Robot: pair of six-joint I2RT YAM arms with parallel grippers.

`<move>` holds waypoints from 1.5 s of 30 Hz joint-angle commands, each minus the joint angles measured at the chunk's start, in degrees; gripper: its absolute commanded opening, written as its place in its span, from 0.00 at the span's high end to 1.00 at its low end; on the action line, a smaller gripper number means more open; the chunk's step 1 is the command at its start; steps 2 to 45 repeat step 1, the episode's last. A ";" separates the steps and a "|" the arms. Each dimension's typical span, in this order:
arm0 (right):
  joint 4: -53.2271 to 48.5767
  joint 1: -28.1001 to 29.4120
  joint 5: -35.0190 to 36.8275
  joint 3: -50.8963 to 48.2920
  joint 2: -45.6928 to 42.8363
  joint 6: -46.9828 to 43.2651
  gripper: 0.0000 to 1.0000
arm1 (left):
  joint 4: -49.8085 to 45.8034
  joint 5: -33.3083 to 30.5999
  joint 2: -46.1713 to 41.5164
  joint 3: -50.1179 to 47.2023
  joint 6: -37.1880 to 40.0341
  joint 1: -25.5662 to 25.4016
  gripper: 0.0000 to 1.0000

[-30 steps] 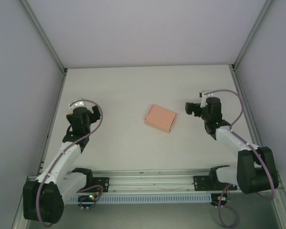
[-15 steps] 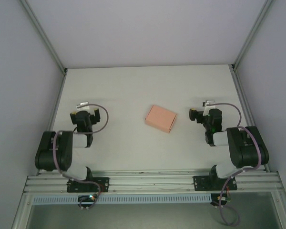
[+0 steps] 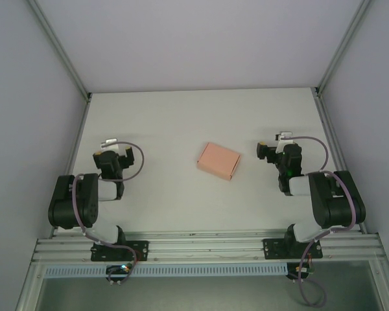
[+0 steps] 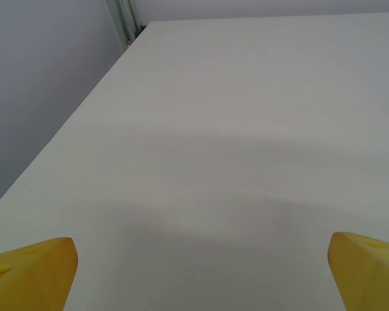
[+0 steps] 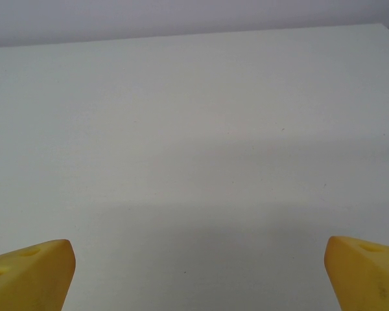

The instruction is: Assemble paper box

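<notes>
Paper box (image 3: 218,161): salmon-pink, lies flat on the white table (image 3: 181,116), approx. mid-table, turned at a slant to the table edges. From the top cam it reads as a shallow closed rectangle w/ a thin side wall showing along its near-right edge. Flap details are too small to tell. Nothing touches it.

L gripper (image 3: 113,157): on the left side of the table, well apart from the box. The L arm is folded back on itself, w/ its dark elbow block near the base rail (image 3: 207,246). In the L wrist cam the yellow fingertips (image 4: 32,272) sit at the bottom corners of the frame, spread wide, w/ only bare table between them. So the jaws are apart and hold nothing. A grey side wall (image 4: 45,97) and a corner post run along the left of that view.

R gripper (image 3: 267,150): right of the box and closer to it than the L one, but a gap of bare table separates them. The R arm is folded the same way. In the R wrist cam the yellow fingertips (image 5: 29,272) are also at the bottom corners, wide apart, w/ bare table between. The jaws are apart and empty.

Purple cables (image 3: 137,162) loop over each wrist. The box sits between the two grippers, on approx. the same line across the table.
</notes>
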 commanded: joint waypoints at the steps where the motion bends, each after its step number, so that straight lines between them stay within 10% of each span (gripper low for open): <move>1: 1.12 0.29 0.81 0.96 0.15 -0.45 0.00 | 1.87 0.44 0.28 1.07 0.86 -0.20 0.00; 45: 1.12 0.29 0.81 0.96 0.15 -0.45 0.00 | 1.87 0.44 0.28 1.07 0.86 -0.20 0.00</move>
